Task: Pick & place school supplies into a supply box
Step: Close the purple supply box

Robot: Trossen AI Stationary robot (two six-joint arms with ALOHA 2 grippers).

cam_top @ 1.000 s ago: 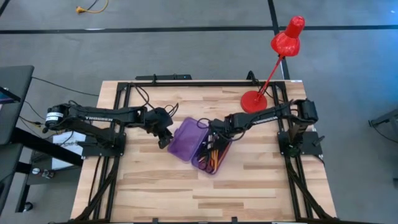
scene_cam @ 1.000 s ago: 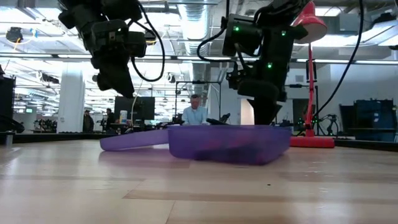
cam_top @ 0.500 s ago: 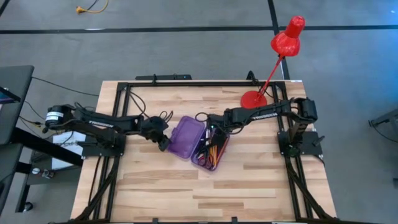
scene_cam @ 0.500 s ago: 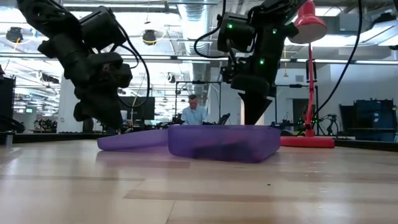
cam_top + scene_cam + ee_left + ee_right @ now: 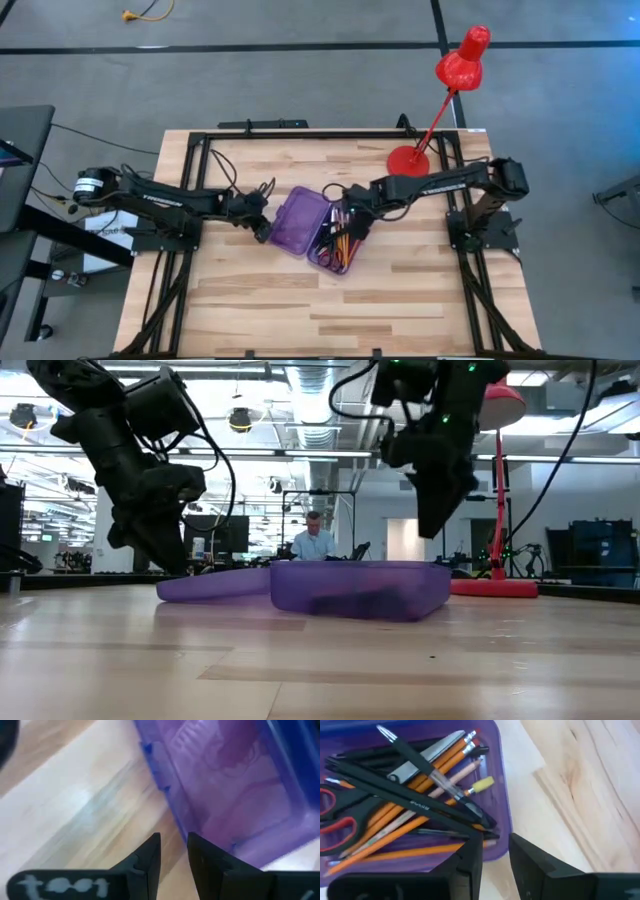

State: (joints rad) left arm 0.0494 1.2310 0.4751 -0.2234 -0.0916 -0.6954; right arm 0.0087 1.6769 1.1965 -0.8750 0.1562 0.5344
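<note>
The supply box, translucent purple, lies open on the table's middle, with its lid flat toward the left. Its tray holds the school supplies: orange pencils, black pens, red-handled scissors and black ruler strips. My right gripper hangs open above the tray's end, nothing between its fingers. My left gripper is low at the lid's left rim, its fingers a narrow gap apart. My left gripper slants down from the table's left, its fingertips right at the lid's left rim. Whether they touch the rim I cannot tell. Nothing shows between the fingers.
A red desk lamp stands on its base at the far right of the table, close behind my right arm. Bare wood lies toward the near edge. A person sits in the room beyond the table.
My right gripper has risen out of the tray and now hangs clear above it. My left gripper has come down and back toward the table's left, ending low beside the lid's left rim.
</note>
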